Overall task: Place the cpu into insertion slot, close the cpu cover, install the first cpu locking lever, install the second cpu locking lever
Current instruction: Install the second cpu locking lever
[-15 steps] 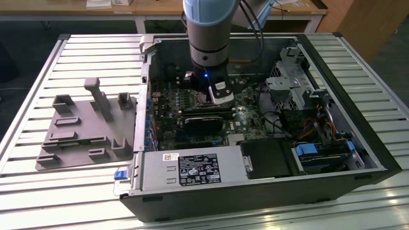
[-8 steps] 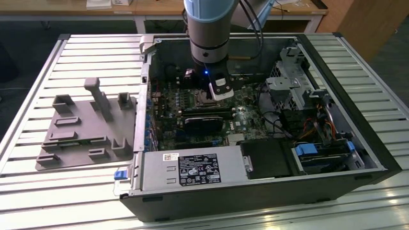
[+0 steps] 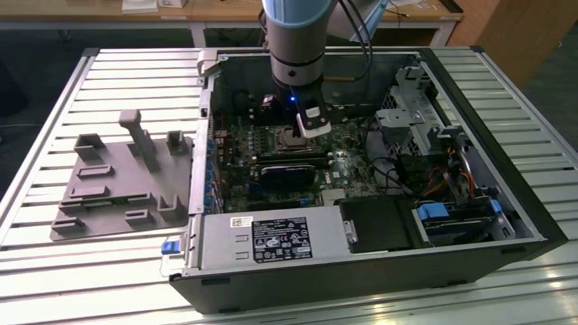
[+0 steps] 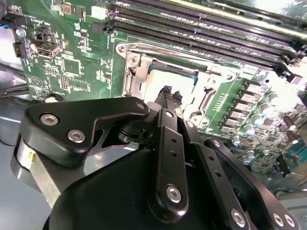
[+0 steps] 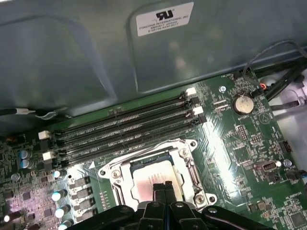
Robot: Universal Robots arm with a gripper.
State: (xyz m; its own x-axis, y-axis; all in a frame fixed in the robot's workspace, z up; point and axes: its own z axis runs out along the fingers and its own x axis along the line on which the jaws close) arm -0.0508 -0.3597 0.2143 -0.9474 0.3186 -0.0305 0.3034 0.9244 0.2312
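The cpu [image 5: 147, 173] lies flat in the insertion slot [image 3: 291, 140] on the green motherboard, its dull silver top showing through the window of the cpu cover [image 5: 125, 168]. The cover is a silvery frame lying down around the chip, also seen in the second wrist view [image 4: 139, 79]. My gripper [image 5: 163, 186] is shut with nothing between its fingertips, which sit right over the middle of the cpu [image 4: 156, 81]. Whether they touch it I cannot tell. A thin metal lever [image 4: 158, 48] runs along one edge of the socket.
Long black memory slots [image 5: 129, 124] run beside the socket, with the case's metal wall [image 5: 96, 57] behind them. A black card [image 3: 289, 172] and the power supply [image 3: 271, 240] lie nearer the case front. A grey parts fixture [image 3: 118, 179] sits on the table at the exterior view's left.
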